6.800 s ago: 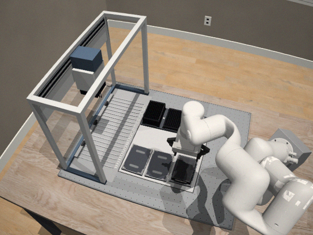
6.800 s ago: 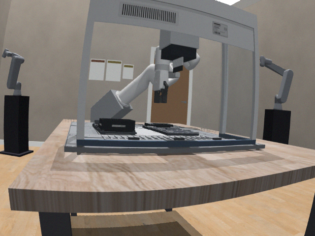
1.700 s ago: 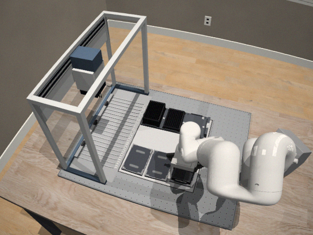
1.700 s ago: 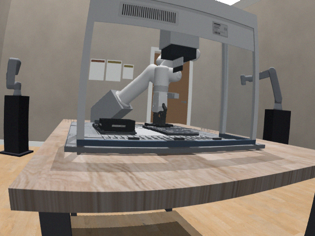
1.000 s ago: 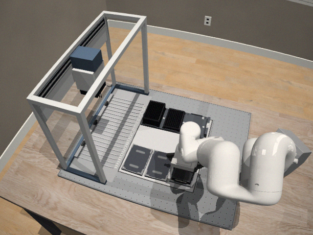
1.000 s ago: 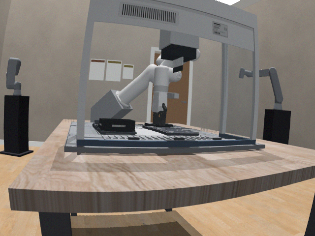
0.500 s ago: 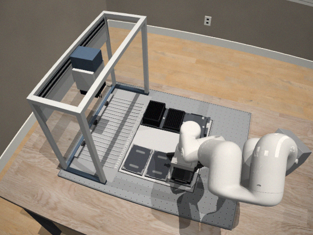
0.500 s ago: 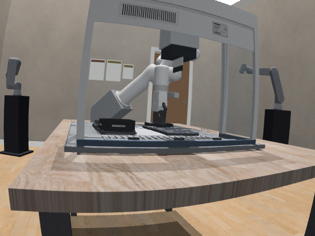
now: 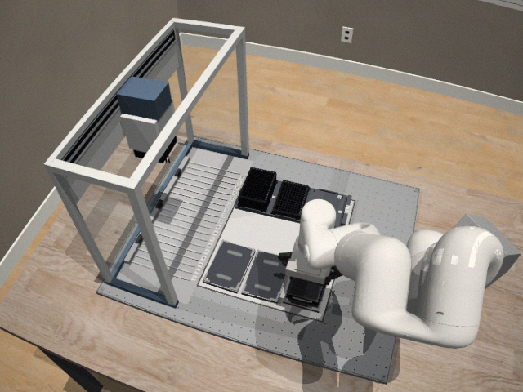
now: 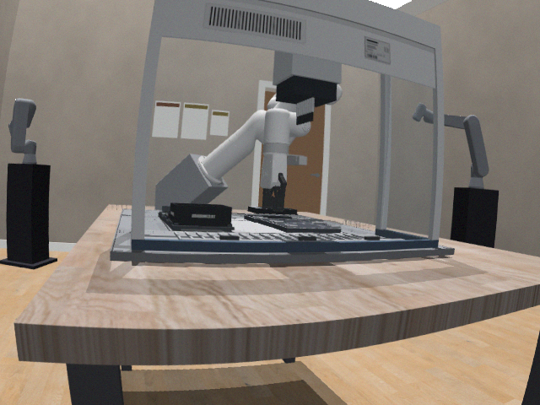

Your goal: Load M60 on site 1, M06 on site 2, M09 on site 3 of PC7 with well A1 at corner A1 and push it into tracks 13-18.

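My gripper [image 9: 308, 272] is shut on M60 [image 9: 304, 291], a flat black plate, gripping it across its width. It holds the plate low at site 1, the near end of carrier PC7 [image 9: 253, 272]; I cannot tell whether the plate touches the site. In the exterior view the gripper [image 10: 272, 196] points straight down at the plate [image 10: 271, 210]. Sites 2 [image 9: 265, 276] and 3 [image 9: 229, 265] are bare grey. PC7 lies on the apron in front of the rails [image 9: 189, 215]. A tall black block [image 9: 257, 188] and a lower black plate [image 9: 290, 198] sit in the two farther nests. The nearest nest [image 9: 330, 201] is empty.
The instrument's white frame [image 9: 143, 139] stands over the rails, with a blue and white head [image 9: 145, 113] hanging at its far side. My arm's elbow [image 9: 380, 269] hangs over the near right of the base plate.
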### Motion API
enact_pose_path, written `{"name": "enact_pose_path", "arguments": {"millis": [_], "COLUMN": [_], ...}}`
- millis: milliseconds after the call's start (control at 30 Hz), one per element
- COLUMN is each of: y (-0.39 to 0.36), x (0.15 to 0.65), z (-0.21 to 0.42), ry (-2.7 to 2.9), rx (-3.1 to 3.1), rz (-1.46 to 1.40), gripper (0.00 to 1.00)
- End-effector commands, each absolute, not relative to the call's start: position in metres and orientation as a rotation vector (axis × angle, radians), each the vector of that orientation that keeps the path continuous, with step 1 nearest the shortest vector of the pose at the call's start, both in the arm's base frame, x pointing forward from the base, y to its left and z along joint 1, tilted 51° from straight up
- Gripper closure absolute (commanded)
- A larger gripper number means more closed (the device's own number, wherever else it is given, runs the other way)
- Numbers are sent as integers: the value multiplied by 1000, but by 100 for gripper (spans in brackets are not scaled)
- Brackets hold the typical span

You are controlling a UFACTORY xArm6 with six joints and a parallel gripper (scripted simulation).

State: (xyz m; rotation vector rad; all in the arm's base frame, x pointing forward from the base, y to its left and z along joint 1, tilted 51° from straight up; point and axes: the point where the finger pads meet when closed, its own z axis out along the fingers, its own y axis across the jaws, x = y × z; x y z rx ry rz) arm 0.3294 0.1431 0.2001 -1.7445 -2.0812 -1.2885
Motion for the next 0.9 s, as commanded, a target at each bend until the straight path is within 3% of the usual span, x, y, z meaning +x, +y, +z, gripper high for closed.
{"name": "enact_pose_path", "arguments": {"millis": [0,867], "y": [141,129], "x": [329,321], "z": [203,214], "ry": [-2082,-2082], "rx": [-1745,-1745], "rz": [-1291,-1291], "gripper": [100,100]}}
